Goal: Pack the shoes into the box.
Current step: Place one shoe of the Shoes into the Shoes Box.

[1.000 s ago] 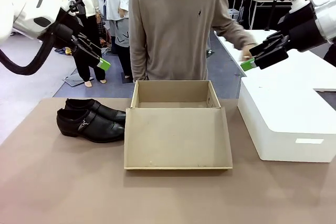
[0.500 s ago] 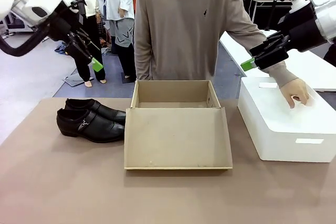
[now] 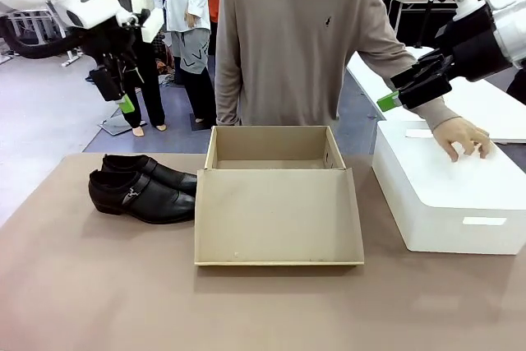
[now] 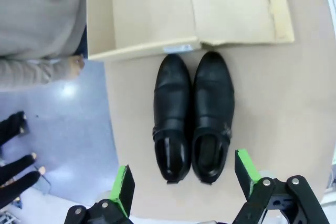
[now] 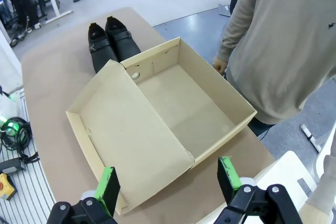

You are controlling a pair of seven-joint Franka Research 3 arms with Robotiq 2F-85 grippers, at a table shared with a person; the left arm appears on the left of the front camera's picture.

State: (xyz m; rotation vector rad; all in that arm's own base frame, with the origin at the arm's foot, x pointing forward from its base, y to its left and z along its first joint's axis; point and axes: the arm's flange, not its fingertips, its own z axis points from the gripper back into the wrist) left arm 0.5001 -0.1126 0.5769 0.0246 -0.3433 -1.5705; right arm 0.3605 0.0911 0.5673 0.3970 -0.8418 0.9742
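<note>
Left tool [image 4: 182, 183] and right tool [image 5: 168, 179] gape wide; near shoe [image 3: 144, 199] half hides far shoe [image 3: 168, 175].

1. The shoes [image 3: 144, 191] gleam glossy black, and there's a small silver buckle [image 3: 131, 196] glinting on the nearer one.
2. The box [image 3: 275, 211] is plain brown cardboard, unprinted on flap and walls alike.
3. The bigger box [image 3: 448, 195] is clean white.
4. The tabletop [image 3: 99, 285] shows a flat greyish brown.
5. The robot's left hand [image 3: 115, 98] and right hand [image 3: 393, 94] are black, tipped with bright green pads [image 3: 126, 104].
6. The person's sweater [image 3: 283, 55] is taupe, with one tiny dark emblem [image 3: 329, 20] on the chest.
7. The floor [image 3: 49, 129] is pale grey-blue.
</note>
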